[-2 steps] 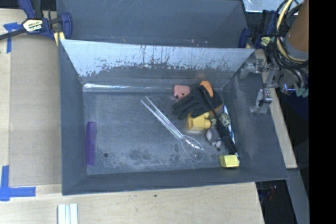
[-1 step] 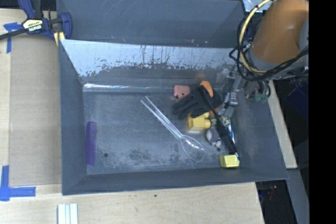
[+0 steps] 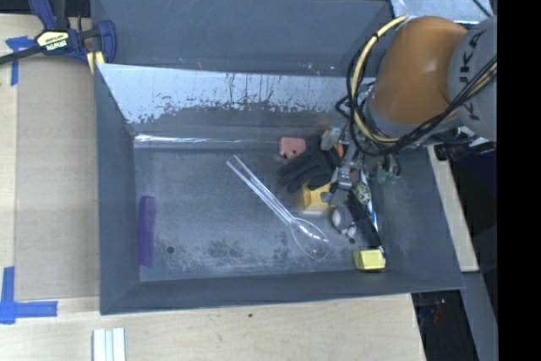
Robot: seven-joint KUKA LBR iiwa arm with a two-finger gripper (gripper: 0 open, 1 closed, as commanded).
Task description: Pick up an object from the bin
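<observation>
As I looked down on the bin (image 3: 118,182), the arm reached in from the right of the frame, its orange cover (image 3: 414,68) sitting high at the upper right with cables (image 3: 363,72) looped round it. The pincer (image 3: 345,194) was low over the bin floor, right of centre, in among a small cluster of things. I could not tell whether it was wide or narrow, since the wrist's own hardware and wires crowded that spot. I saw nothing I could say it held.

The thing nearest to it was a small yellow piece (image 3: 314,198), lying on the floor just beside the pincer on its left. It was bright yellow and blocky, with a darker patch on it, but I could not make out its exact shape. Its upper edge met a black, soft-looking lump (image 3: 300,172), and above that lay a small pink piece (image 3: 292,148) near the foot of the back wall.

A clear plastic spoon (image 3: 270,203) ran from upper left to lower right, its bowl just below the yellow piece. A dark stick (image 3: 366,226) lay below the pincer, ending at a yellow block (image 3: 369,259) by the front wall. A purple strip (image 3: 146,230) lay well apart at the far left.
</observation>
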